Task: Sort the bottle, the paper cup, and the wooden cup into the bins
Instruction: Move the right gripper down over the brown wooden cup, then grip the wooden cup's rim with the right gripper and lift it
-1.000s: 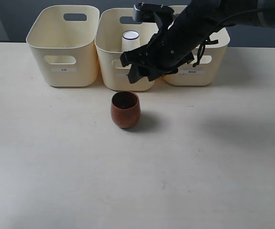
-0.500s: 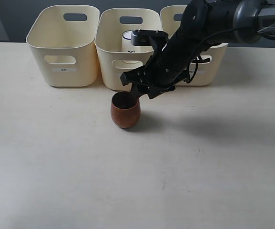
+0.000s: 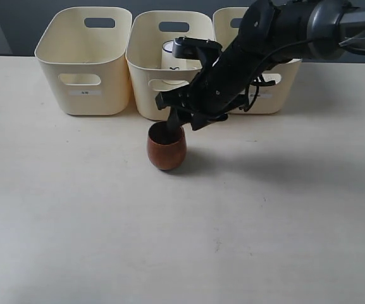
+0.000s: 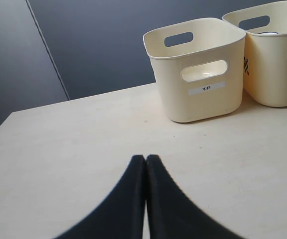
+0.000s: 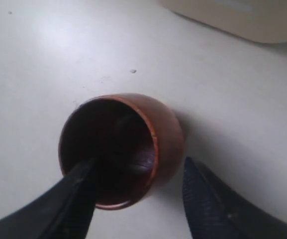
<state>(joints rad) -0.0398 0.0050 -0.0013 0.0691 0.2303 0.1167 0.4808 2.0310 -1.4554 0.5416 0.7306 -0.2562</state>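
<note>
The reddish-brown wooden cup stands upright on the table in front of the middle bin. My right gripper is open and lowered over the cup's rim. In the right wrist view one finger is inside the dark bowl of the wooden cup and the other is outside its wall. The white paper cup stands in the middle bin. The bottle is out of view. My left gripper is shut and empty over bare table.
Three cream bins line the far edge: the left bin, the middle one and the right bin, which my right arm partly covers. In the left wrist view the labelled left bin sits beside the middle bin.
My right gripper has come down from in front of the middle bin to the wooden cup, one finger dipping inside its rim. The cup has not moved.
</note>
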